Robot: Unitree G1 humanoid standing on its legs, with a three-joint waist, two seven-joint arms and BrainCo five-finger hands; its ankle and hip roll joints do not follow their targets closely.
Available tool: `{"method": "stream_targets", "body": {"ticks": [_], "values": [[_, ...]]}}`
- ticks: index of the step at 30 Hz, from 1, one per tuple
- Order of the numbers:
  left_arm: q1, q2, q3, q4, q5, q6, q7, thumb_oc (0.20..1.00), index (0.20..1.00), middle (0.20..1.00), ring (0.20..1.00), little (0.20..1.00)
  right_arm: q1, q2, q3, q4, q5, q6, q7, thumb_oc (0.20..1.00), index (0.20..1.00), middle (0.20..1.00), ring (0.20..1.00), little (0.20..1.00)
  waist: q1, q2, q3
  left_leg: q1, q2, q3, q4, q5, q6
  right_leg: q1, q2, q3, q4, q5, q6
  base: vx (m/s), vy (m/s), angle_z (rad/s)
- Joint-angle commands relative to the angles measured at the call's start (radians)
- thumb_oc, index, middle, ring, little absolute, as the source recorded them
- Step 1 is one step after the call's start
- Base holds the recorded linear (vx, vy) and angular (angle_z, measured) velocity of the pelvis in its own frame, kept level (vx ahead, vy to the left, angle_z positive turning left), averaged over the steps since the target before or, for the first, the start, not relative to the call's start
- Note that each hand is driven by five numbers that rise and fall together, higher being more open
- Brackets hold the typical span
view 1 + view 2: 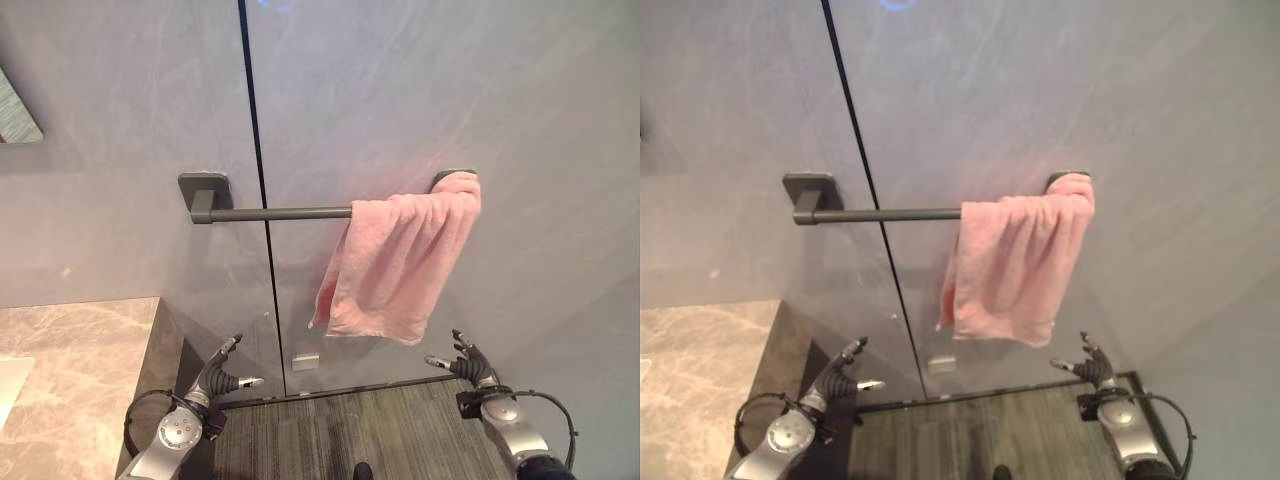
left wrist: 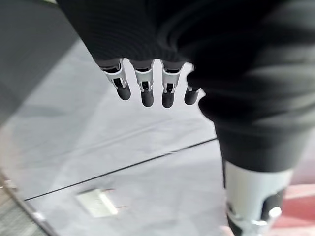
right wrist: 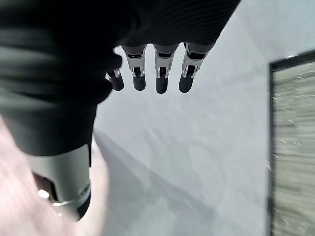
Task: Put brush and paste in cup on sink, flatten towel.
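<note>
Both hands, the left hand (image 1: 213, 379) and right hand (image 1: 470, 366), hung empty with fingers relaxed below the pink towel (image 1: 400, 265). It was bunched at the right end of the wall rail (image 1: 275, 213). Soft and limp, it would probably spread best if pinched at its lower corners and drawn leftward.

Open air lies between both low hands and the bunched towel (image 1: 400, 265); the counter (image 1: 80, 380) apparently crowds the left.
</note>
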Motion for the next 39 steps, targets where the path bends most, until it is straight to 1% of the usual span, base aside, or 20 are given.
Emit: {"method": "stream_targets", "body": {"ticks": [1, 2, 3, 4, 7, 9, 11, 12, 16, 21, 22, 26, 30, 36, 39], "values": [[-0.101, 0.032, -0.028, -0.012, -0.053, -0.064, -0.03, 1.0, 1.0, 1.0, 1.0, 1.0, -0.093, -0.083, -0.001, -0.027, 0.089, -0.051, 0.047, 1.0, 1.0, 1.0, 1.0, 1.0, 0.012, 0.001, 0.014, -0.017, 0.006, 0.031, 0.01, 0.028, -0.012, 0.0, -0.025, -0.02, 0.007, -0.003, 0.054, -0.02, -0.029, 0.04], [-0.101, 0.032, -0.028, -0.012, -0.053, -0.064, -0.03, 1.0, 1.0, 1.0, 1.0, 1.0, -0.093, -0.083, -0.001, -0.027, 0.089, -0.051, 0.047, 1.0, 1.0, 1.0, 1.0, 1.0, 0.012, 0.001, 0.014, -0.017, 0.006, 0.031, 0.01, 0.028, -0.012, 0.0, -0.025, -0.02, 0.007, -0.003, 0.054, -0.06, -0.044, 0.03], [-0.124, 0.047, -0.043, -0.034, -0.064, -0.067, -0.037, 1.0, 1.0, 1.0, 1.0, 1.0, -0.122, -0.099, 0.002, -0.039, 0.142, -0.055, 0.065, 1.0, 1.0, 1.0, 1.0, 1.0, 0.011, 0.005, 0.021, -0.032, 0.01, 0.03, 0.01, 0.034, -0.016, -0.015, -0.024, -0.023, 0.007, -0.001, 0.053, -0.04, -0.015, 0.01], [-0.125, 0.047, -0.043, -0.034, -0.064, -0.067, -0.038, 1.0, 1.0, 1.0, 1.0, 1.0, -0.123, -0.1, 0.002, -0.039, 0.142, -0.055, 0.066, 1.0, 1.0, 1.0, 1.0, 1.0, 0.011, 0.006, 0.021, -0.034, 0.01, 0.029, 0.01, 0.034, -0.016, -0.016, -0.023, -0.023, 0.007, -0.001, 0.053, -0.05, -0.03, 0.0], [-0.159, 0.071, -0.057, -0.069, -0.086, -0.072, -0.056, 1.0, 1.0, 1.0, 1.0, 1.0, -0.165, -0.15, 0.03, -0.073, 0.181, -0.053, 0.107, 1.0, 1.0, 1.0, 1.0, 1.0, 0.012, 0.011, 0.026, -0.056, 0.016, 0.029, 0.01, 0.043, -0.021, -0.035, -0.022, -0.028, 0.007, 0.0, 0.052, -0.02, -0.031, 0.03], [-0.208, 0.081, -0.08, -0.077, -0.096, -0.077, -0.061, 1.0, 1.0, 1.0, 1.0, 1.0, -0.238, -0.192, 0.08, -0.096, 0.245, -0.045, 0.147, 1.0, 1.0, 1.0, 1.0, 1.0, 0.013, 0.017, 0.033, -0.082, 0.018, 0.025, 0.01, 0.052, -0.026, -0.058, -0.02, -0.033, 0.007, 0.002, 0.049, -0.05, -0.063, 0.08], [-0.26, 0.07, -0.105, -0.063, -0.101, -0.078, -0.053, 1.0, 1.0, 1.0, 1.0, 1.0, -0.328, -0.216, 0.127, -0.097, 0.258, -0.038, 0.145, 1.0, 1.0, 1.0, 1.0, 1.0, 0.014, 0.025, 0.042, -0.107, 0.02, 0.022, 0.01, 0.062, -0.03, -0.08, -0.019, -0.033, 0.007, 0.006, 0.048, -0.1, -0.052, 0.0], [-0.342, 0.036, -0.137, -0.036, -0.102, -0.076, -0.027, 1.0, 1.0, 1.0, 1.0, 1.0, -0.438, -0.199, 0.172, -0.084, 0.267, -0.039, 0.123, 1.0, 1.0, 1.0, 1.0, 1.0, 0.015, 0.037, 0.052, -0.141, 0.023, 0.022, 0.01, 0.075, -0.034, -0.111, -0.017, -0.034, 0.007, 0.012, 0.046, -0.12, -0.05, -0.03], [-0.461, -0.011, -0.188, 0.01, -0.116, -0.08, 0.001, 1.0, 1.0, 1.0, 1.0, 1.0, -0.556, -0.168, 0.24, -0.067, 0.277, -0.037, 0.112, 1.0, 1.0, 1.0, 1.0, 1.0, 0.012, 0.042, 0.054, -0.178, 0.028, 0.025, 0.01, 0.088, -0.039, -0.152, -0.013, -0.026, 0.007, 0.024, 0.044, -0.06, -0.035, -0.05], [-0.521, -0.029, -0.22, 0.015, -0.112, -0.082, 0.009, 1.0, 1.0, 1.0, 1.0, 1.0, -0.608, -0.157, 0.277, -0.074, 0.288, -0.033, 0.12, 1.0, 1.0, 1.0, 1.0, 1.0, 0.008, 0.042, 0.055, -0.196, 0.03, 0.027, 0.01, 0.093, -0.041, -0.172, -0.01, -0.023, 0.007, 0.028, 0.043, -0.02, -0.023, -0.03], [-0.547, -0.044, -0.239, 0.011, -0.103, -0.083, 0.012, 1.0, 1.0, 1.0, 1.0, 1.0, -0.621, -0.155, 0.301, -0.109, 0.298, -0.032, 0.134, 1.0, 1.0, 1.0, 1.0, 1.0, 0.003, 0.038, 0.057, -0.202, 0.033, 0.028, 0.01, 0.095, -0.042, -0.181, -0.008, -0.019, 0.007, 0.029, 0.042, -0.01, -0.032, -0.01], [-0.546, -0.057, -0.25, -0.001, -0.087, -0.08, 0.012, 1.0, 1.0, 1.0, 1.0, 1.0, -0.609, -0.132, 0.329, -0.181, 0.334, -0.029, 0.166, 1.0, 1.0, 1.0, 1.0, 1.0, -0.001, 0.032, 0.054, -0.202, 0.035, 0.031, 0.01, 0.093, -0.042, -0.185, -0.006, -0.015, 0.007, 0.03, 0.041, 0.01, -0.02, -0.05], [-0.538, -0.06, -0.258, -0.009, -0.077, -0.077, 0.005, 1.0, 1.0, 1.0, 1.0, 1.0, -0.608, -0.119, 0.347, -0.209, 0.342, -0.025, 0.175, 1.0, 1.0, 1.0, 1.0, 1.0, -0.003, 0.027, 0.051, -0.199, 0.037, 0.036, 0.01, 0.091, -0.042, -0.181, -0.004, -0.011, 0.007, 0.028, 0.041, 0.01, -0.006, -0.05], [-0.546, -0.069, -0.263, -0.005, -0.071, -0.075, 0.013, 1.0, 1.0, 1.0, 1.0, 1.0, -0.617, -0.078, 0.364, -0.212, 0.319, -0.027, 0.162, 1.0, 1.0, 1.0, 1.0, 1.0, -0.001, 0.021, 0.049, -0.194, 0.038, 0.035, 0.01, 0.088, -0.042, -0.178, -0.004, -0.013, 0.007, 0.025, 0.042, 0.0, 0.0, 0.0], [-0.552, -0.079, -0.261, 0.012, -0.059, -0.069, 0.029, 1.0, 1.0, 1.0, 1.0, 1.0, -0.632, -0.054, 0.368, -0.198, 0.279, -0.022, 0.141, 1.0, 1.0, 1.0, 1.0, 1.0, 0.0, 0.016, 0.051, -0.199, 0.038, 0.035, 0.01, 0.089, -0.042, -0.183, -0.004, -0.015, 0.007, 0.027, 0.044, 0.0, 0.0, 0.0]]}}
